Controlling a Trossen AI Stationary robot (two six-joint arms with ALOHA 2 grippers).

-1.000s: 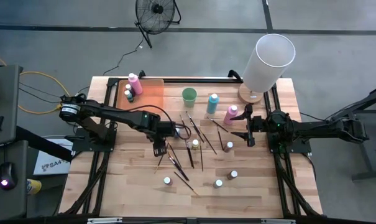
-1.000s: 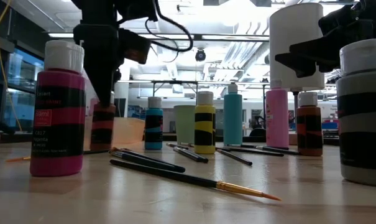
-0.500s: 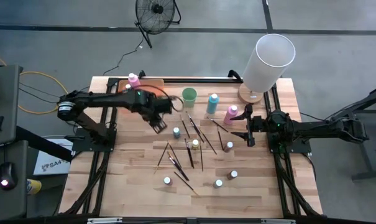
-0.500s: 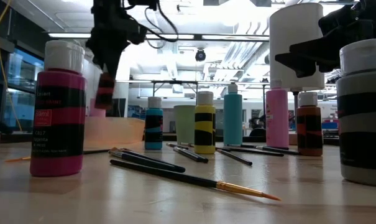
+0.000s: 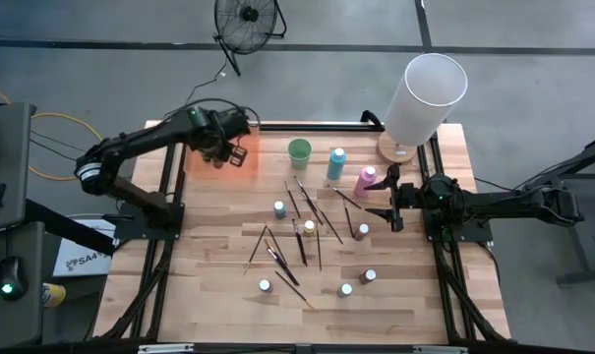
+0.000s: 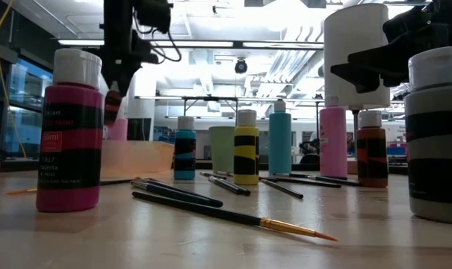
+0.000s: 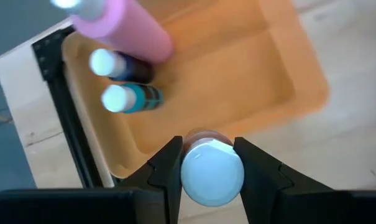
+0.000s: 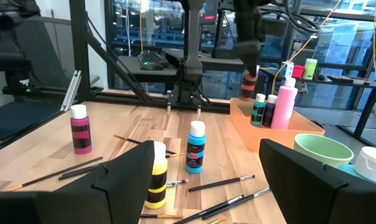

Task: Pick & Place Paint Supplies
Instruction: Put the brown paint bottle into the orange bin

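The left gripper has carried a small bottle from mid-table to above the orange tray, jaws clamped on it; three bottles sit inside; most bottles and brushes remain; right gripper waits, jaws apart.

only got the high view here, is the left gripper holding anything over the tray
Observer: Yes. The left wrist view shows the left gripper with its fingers shut on a small, pale-capped bottle.
Operator: is it down in the tray yet
Observer: No. In the low view the bottle hangs in the air, above the wall of the tray.
Operator: whats already in there
Observer: The left wrist view shows three together at one end: a tall pink bottle, a dark bottle and a teal bottle.
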